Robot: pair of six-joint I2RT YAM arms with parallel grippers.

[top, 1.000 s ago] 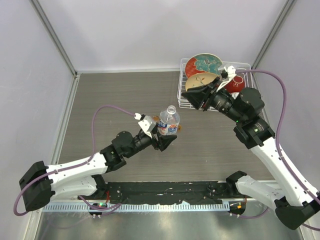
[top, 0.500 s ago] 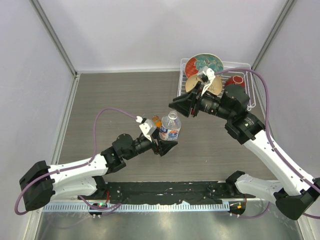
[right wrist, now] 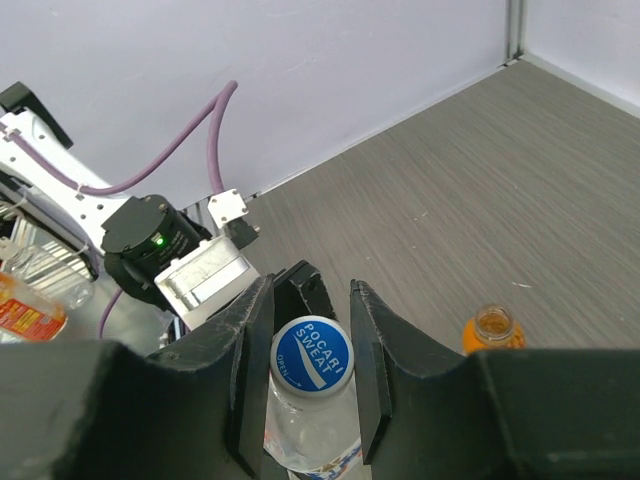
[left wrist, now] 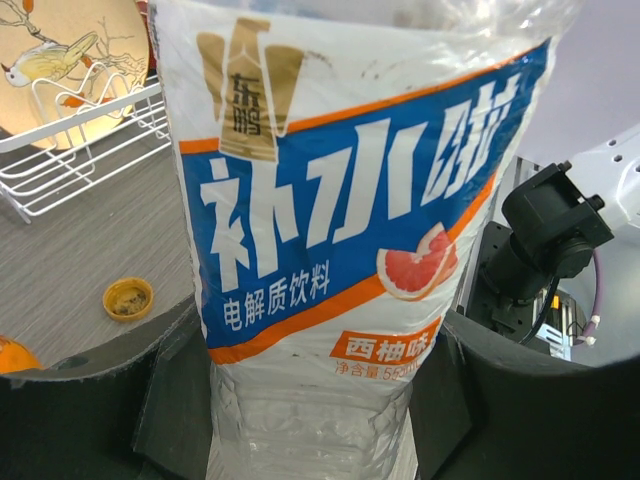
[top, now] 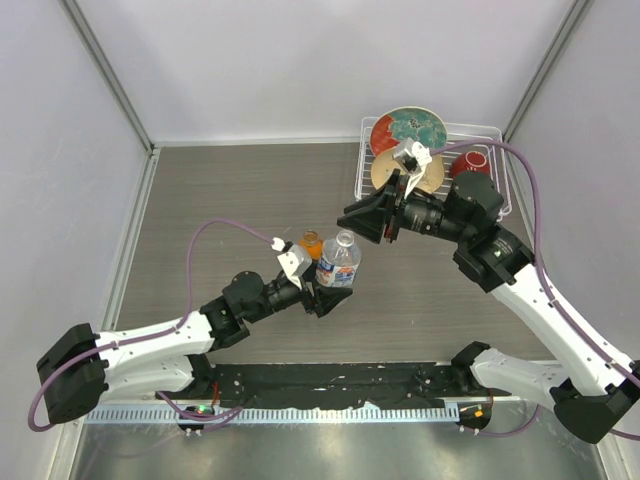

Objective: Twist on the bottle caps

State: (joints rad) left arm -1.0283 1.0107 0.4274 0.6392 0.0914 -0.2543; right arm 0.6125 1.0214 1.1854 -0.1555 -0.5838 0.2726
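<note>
The clear water bottle [top: 339,262] with a blue, white and orange label [left wrist: 340,200] stands upright, and my left gripper [top: 333,291] is shut on its lower body. My right gripper [top: 350,222] points left, about level, over the bottle's top, shut on a white cap with a blue printed top [right wrist: 311,356]. That cap sits right over the bottle's neck; I cannot tell whether it touches. The squat orange bottle [top: 311,243] stands uncapped just left of the water bottle, its open mouth [right wrist: 493,322] showing. The amber cap [left wrist: 128,298] lies on the table toward the rack.
A white wire dish rack [top: 364,190] stands at the back right with patterned plates [top: 410,128] and a red bowl [top: 470,163] in it. Grey walls close in the table's left, back and right sides.
My right arm has swung left from the dish rack to above the water bottle, cap in its fingers. My left arm drew the bottle slightly nearer, uncovering the orange bottle.
</note>
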